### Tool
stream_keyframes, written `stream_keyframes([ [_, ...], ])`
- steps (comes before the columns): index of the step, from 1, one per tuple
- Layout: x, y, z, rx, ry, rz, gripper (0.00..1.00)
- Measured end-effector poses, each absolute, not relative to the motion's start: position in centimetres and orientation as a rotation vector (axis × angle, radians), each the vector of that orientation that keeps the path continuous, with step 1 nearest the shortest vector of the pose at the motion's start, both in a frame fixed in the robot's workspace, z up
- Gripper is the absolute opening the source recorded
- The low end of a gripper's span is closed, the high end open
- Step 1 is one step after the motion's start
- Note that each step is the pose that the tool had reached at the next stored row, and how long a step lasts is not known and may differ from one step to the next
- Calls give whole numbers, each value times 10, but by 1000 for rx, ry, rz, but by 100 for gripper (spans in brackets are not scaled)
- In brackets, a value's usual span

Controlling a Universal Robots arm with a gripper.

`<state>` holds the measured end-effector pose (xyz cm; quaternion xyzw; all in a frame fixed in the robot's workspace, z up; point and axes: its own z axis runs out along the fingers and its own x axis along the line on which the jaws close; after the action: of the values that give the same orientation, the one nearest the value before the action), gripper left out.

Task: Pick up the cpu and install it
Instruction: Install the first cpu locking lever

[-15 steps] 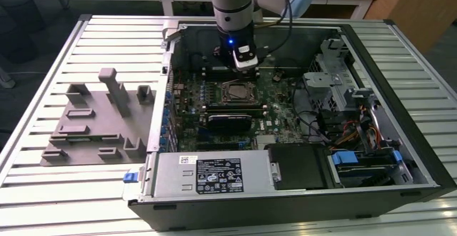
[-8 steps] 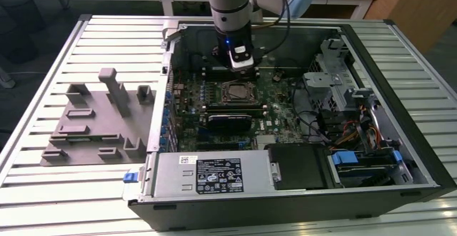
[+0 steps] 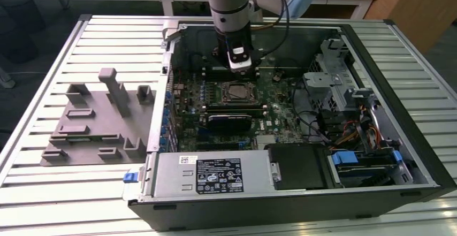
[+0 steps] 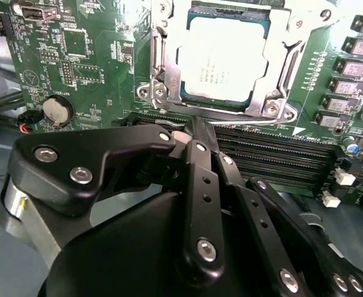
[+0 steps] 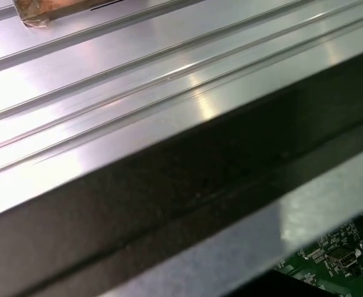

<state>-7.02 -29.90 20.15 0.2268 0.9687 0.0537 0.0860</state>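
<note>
The cpu (image 4: 224, 59) sits in its socket frame (image 4: 162, 74) on the motherboard (image 4: 88, 68), seen close in the second wrist view. There the black fingers (image 4: 196, 133) meet, holding nothing. The exterior view shows the gripper (image 3: 241, 71) inside the open computer case (image 3: 400, 155), the grey fixture plate (image 3: 93, 123) beside it on the counter (image 3: 43, 193).

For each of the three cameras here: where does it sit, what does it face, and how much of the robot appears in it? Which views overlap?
Exterior view: off the arm, raised, looking down into the open computer case on the slatted table; the arm and gripper hang above the cpu.
Second wrist view: on the arm, facing the motherboard past the gripper's black linkage; the cpu lies in its socket.
First wrist view: on the arm, facing table slats and the case's edge; no robot parts.
Shared: exterior and second wrist views both show the cpu.
</note>
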Motion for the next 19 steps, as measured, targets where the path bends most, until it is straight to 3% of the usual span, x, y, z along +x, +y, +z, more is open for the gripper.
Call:
stream_keyframes([
  [19,-75,-297,196,662,2838,178,11],
])
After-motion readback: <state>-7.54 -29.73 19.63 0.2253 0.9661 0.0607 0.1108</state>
